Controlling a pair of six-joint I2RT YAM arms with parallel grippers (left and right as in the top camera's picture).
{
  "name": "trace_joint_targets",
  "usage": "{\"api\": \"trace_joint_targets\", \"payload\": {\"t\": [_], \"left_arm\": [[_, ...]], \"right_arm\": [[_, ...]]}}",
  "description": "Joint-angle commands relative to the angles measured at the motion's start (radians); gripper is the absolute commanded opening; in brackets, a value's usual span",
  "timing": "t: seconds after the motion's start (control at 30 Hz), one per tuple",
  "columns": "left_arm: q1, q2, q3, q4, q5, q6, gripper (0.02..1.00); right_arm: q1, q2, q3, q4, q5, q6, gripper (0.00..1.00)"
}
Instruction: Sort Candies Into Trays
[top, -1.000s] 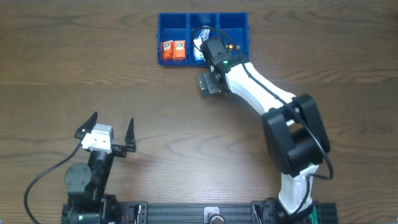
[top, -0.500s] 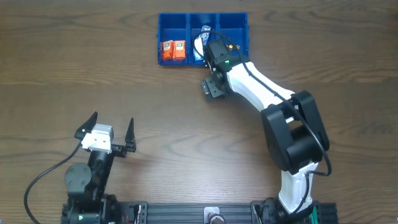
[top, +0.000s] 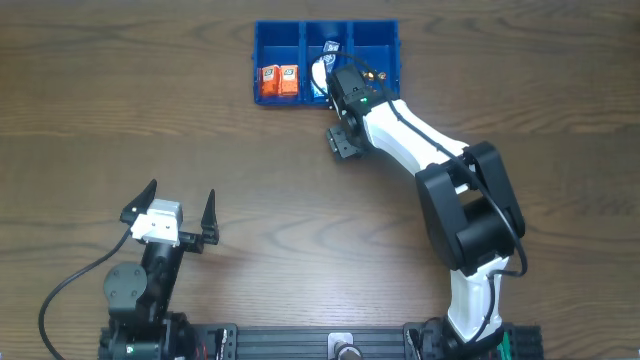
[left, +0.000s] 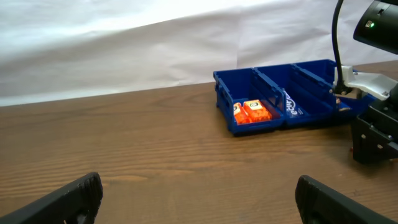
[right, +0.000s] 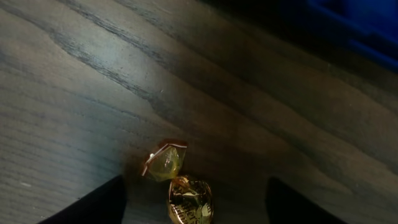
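Note:
A gold-wrapped candy (right: 180, 190) lies on the wooden table between the two fingers of my right gripper (right: 194, 186). The gripper stands open, with a gap on each side of the candy. From above, the right gripper (top: 343, 140) is just in front of the blue three-compartment tray (top: 327, 25). Two orange candies (top: 278, 82) lie in the tray's left compartment, and blue-and-white wrappers (top: 322, 68) in the middle one. My left gripper (top: 180, 210) stands open near the front left, with nothing in it.
The right arm's white links (top: 420, 150) slant across the table's right half. From the left wrist, the tray (left: 323, 68) and the right gripper (left: 373, 134) show far off, with a white backdrop behind them.
The right gripper has lowered slightly towards the table and looks narrower from above. The left arm has not moved.

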Motion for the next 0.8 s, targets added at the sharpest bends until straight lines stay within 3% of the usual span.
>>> {"api": "trace_joint_targets", "payload": {"t": [0.03, 0.33, 0.8], "left_arm": [[-0.002, -0.006, -0.024, -0.032, 0.018, 0.011, 0.993], [-0.002, -0.006, -0.024, -0.032, 0.018, 0.011, 0.996], [-0.002, -0.006, -0.024, -0.032, 0.018, 0.011, 0.996]], "right_arm": [[-0.004, 0.008, -0.012, 0.002, -0.002, -0.002, 0.621], [-0.004, 0.008, -0.013, 0.001, -0.002, 0.002, 0.448], [-0.004, 0.009, -0.017, -0.008, -0.002, 0.001, 0.364]]}}
